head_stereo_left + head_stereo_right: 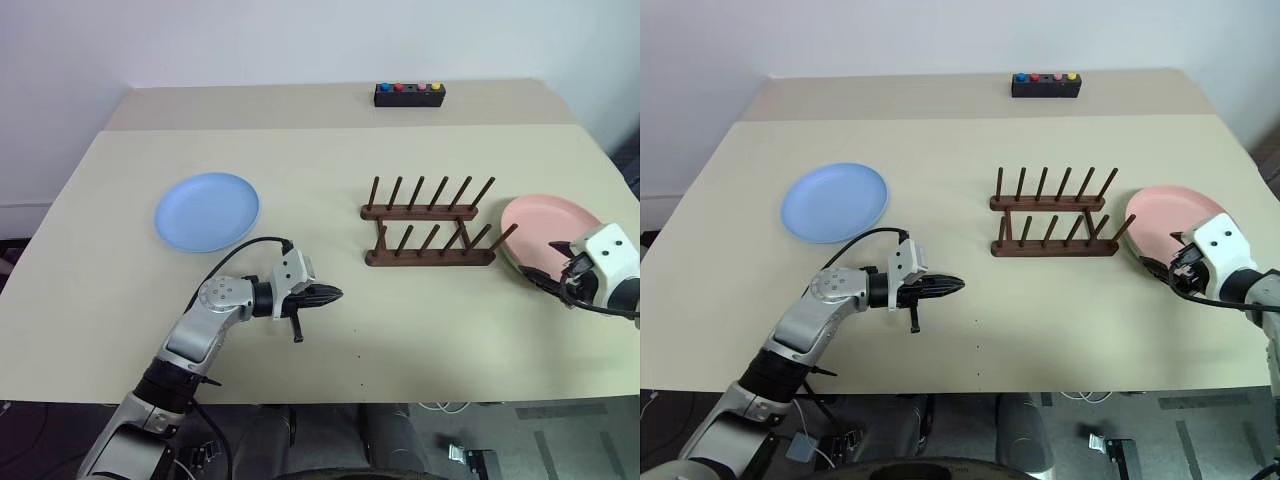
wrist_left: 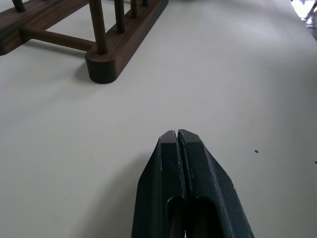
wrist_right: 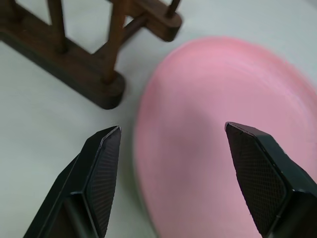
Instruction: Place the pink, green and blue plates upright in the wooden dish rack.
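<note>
The pink plate lies flat at the right of the table, just right of the wooden dish rack, whose pegs hold nothing. A thin pale greenish rim peeks out beneath its near edge, so the green plate seems to lie under it. The blue plate lies flat at the left. My right gripper is open over the pink plate's near edge, one finger above the table and the other over the plate. My left gripper is shut and empty, hovering low in front of the rack.
A small black box with coloured buttons sits at the table's far edge. The beige table has open surface between the blue plate and the rack. The pink plate lies close to the table's right edge.
</note>
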